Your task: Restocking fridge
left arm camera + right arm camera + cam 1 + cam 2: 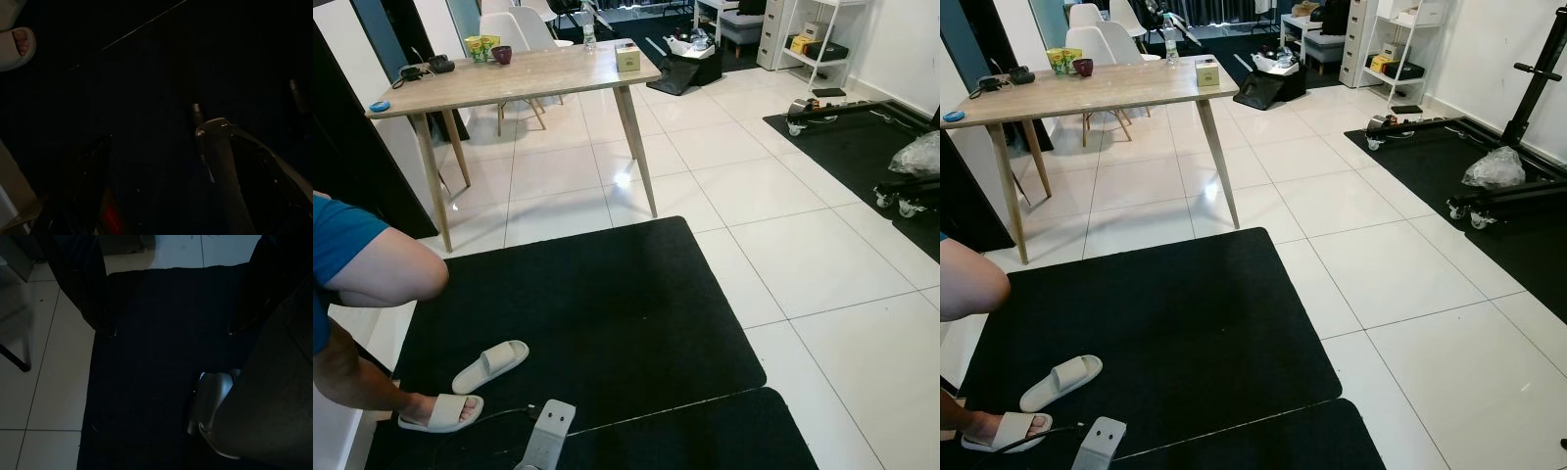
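No fridge is in sight. A wooden table [538, 78] stands ahead on the left. It carries yellow-green boxes [481, 46], a dark red cup [501, 55], a water bottle [589, 34] and a small beige box [627, 57]. Both arms hang low over a black floor mat [607, 313]. My left gripper [156, 134] is open in a very dark view, with nothing between its fingers. My right gripper [170, 333] is open too, holding nothing above the mat's edge. A silver part of my left arm [546, 436] shows at the bottom.
A person in blue shorts is at the left, one foot in a white slipper [440, 411]. A loose slipper [489, 365] lies beside it. White chairs [514, 29] stand behind the table. A black wheeled frame [1503, 191] and a shelf [1400, 39] are at the right.
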Available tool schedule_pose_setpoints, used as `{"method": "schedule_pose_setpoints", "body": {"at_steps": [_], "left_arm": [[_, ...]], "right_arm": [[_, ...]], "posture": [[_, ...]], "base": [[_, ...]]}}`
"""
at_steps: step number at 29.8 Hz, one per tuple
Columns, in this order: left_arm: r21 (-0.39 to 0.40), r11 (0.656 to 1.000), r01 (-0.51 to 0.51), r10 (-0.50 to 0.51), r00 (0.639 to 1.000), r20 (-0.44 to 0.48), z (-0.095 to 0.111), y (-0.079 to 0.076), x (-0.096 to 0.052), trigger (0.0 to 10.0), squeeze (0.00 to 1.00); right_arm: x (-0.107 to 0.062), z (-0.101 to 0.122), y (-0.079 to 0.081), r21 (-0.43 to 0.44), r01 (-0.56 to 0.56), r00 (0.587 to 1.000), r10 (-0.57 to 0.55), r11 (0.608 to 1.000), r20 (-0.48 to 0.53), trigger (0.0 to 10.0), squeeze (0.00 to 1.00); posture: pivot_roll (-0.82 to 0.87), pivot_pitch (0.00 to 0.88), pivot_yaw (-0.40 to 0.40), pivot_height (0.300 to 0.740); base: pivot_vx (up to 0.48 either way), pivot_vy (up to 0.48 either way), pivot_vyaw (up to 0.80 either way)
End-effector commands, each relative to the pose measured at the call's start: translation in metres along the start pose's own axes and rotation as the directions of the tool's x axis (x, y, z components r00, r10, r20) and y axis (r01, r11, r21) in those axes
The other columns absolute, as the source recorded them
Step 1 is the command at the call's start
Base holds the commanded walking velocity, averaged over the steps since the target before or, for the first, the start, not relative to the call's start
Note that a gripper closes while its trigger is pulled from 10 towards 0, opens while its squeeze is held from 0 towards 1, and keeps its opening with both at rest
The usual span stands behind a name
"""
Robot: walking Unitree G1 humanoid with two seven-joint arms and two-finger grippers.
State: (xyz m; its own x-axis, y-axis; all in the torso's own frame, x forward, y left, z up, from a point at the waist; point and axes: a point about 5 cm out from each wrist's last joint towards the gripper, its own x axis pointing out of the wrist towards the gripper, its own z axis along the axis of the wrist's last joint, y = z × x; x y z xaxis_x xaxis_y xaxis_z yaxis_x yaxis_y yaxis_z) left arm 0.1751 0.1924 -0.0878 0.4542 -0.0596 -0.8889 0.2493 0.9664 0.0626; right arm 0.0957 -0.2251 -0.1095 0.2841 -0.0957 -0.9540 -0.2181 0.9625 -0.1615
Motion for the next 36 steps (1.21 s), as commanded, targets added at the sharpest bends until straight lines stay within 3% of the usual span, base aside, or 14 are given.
{"method": "schedule_pose_setpoints", "body": {"at_steps": [1, 36], "left_arm": [[0.023, 1.0, -0.007, 0.007, 1.0, -0.003, 0.0, 0.005, -0.001, 10.0, 0.0], [0.041, 0.999, -0.001, 0.001, 1.0, -0.006, -0.001, 0.004, -0.001, 10.0, 0.0]], "right_arm": [[0.0, 0.0, -0.002, -0.005, 0.002, 1.0, -0.002, 1.0, 0.003, 10.0, 0.0], [-0.002, -0.017, -0.004, -0.021, 0.011, 0.999, -0.011, 1.0, -0.038, 10.0, 0.0]], "posture": [[-0.02, 0.0, 0.02, 0.74], [-0.02, 0.0, 0.004, 0.74]], "base": [[0.322, 0.0, 0.0], [0.345, 0.0, 0.0]]}}
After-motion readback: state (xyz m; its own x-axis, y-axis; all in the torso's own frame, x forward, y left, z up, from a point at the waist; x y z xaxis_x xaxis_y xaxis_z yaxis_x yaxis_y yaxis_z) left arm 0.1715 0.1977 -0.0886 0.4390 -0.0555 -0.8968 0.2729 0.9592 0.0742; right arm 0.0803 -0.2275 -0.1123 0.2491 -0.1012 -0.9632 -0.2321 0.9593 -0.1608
